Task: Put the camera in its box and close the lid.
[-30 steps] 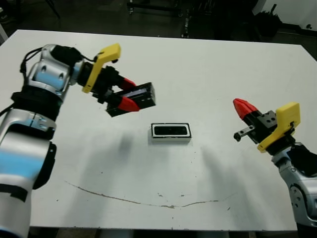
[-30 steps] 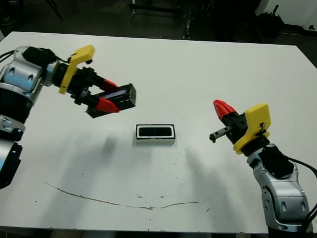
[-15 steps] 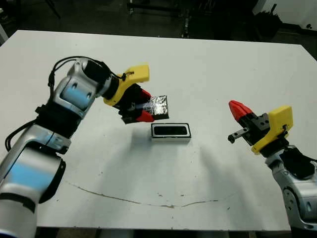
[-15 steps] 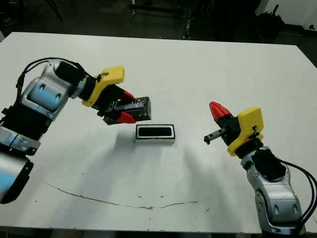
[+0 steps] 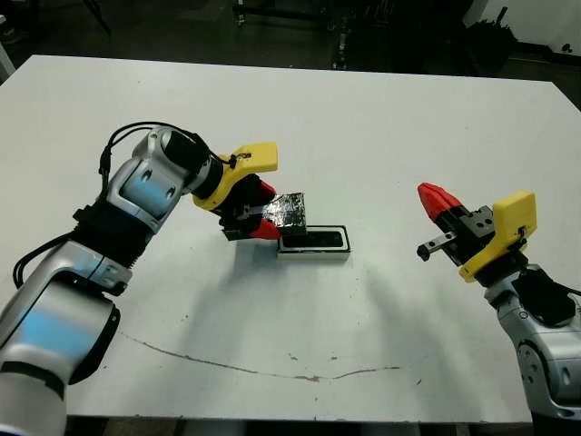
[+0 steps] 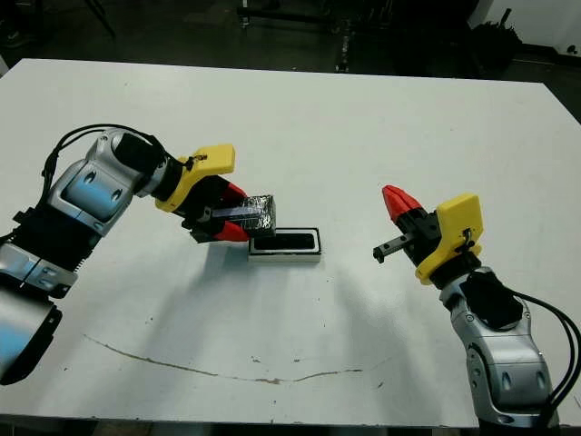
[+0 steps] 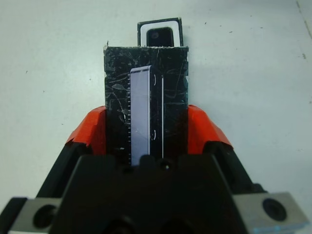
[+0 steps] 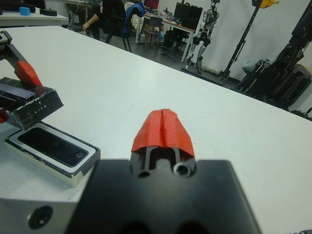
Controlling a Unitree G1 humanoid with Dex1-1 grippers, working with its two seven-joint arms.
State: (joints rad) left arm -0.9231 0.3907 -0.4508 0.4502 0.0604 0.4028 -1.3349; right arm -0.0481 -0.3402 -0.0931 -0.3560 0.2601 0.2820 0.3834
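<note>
The box [image 5: 314, 252], a small tray with white lining, lies mid-table with the camera [image 5: 314, 239], a slim black bar, inside it. My left gripper [image 5: 264, 211] is shut on the lid [image 5: 291, 210], a glossy black panel, with a red finger on each long side. The lid hangs tilted just over the box's left end. In the left wrist view the lid [image 7: 146, 87] covers most of the box [image 7: 159, 25]; only its far end shows. My right gripper [image 5: 435, 197] is off to the right, well apart from the box, shut with nothing in it.
A thin brown mark [image 5: 272, 368] runs across the white table [image 5: 381, 118] near its front edge. Dark floor and stands lie beyond the far edge. A person [image 8: 100, 14] sits at desks far behind the table in the right wrist view.
My left gripper has carried the lid right and down, from the left part of the table to just above the box's left end. The right gripper has drifted slightly left.
</note>
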